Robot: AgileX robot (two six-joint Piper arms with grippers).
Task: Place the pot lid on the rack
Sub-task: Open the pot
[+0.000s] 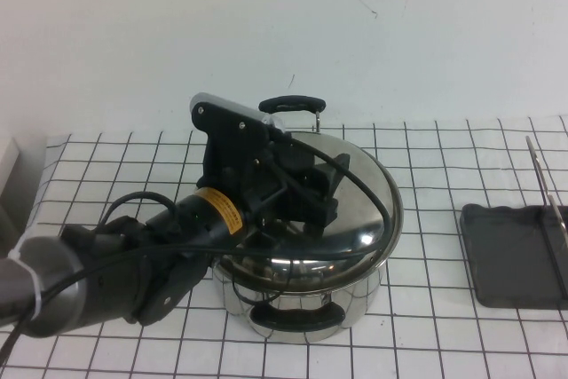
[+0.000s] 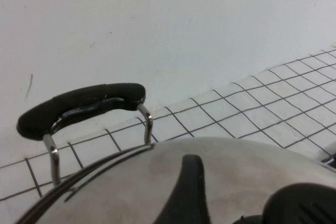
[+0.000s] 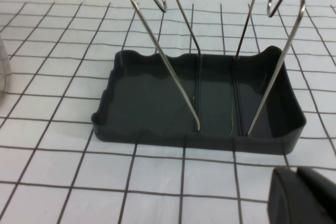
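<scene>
The shiny steel pot lid [image 1: 355, 219] sits tilted over the deep steel pot [image 1: 293, 308], its knob hidden under my left gripper [image 1: 306, 193]. That gripper is down on the lid's centre and still wide open, starting to close around the knob. In the left wrist view the lid's dome [image 2: 131, 187] fills the bottom, with a black finger [image 2: 190, 192] on it. The rack [image 1: 510, 255] is a dark grey tray with thin wire rods [image 1: 546, 210] at the right edge of the table. My right gripper [image 3: 300, 196] is out of the high view. It hovers shut and empty just in front of the rack's tray [image 3: 157, 103].
The pot's far black loop handle [image 1: 293, 104] rises behind the lid and shows in the left wrist view [image 2: 79, 103]. Its near handle [image 1: 293, 317] faces me. White gridded cloth [image 1: 435, 175] lies between pot and rack. A white wall stands behind.
</scene>
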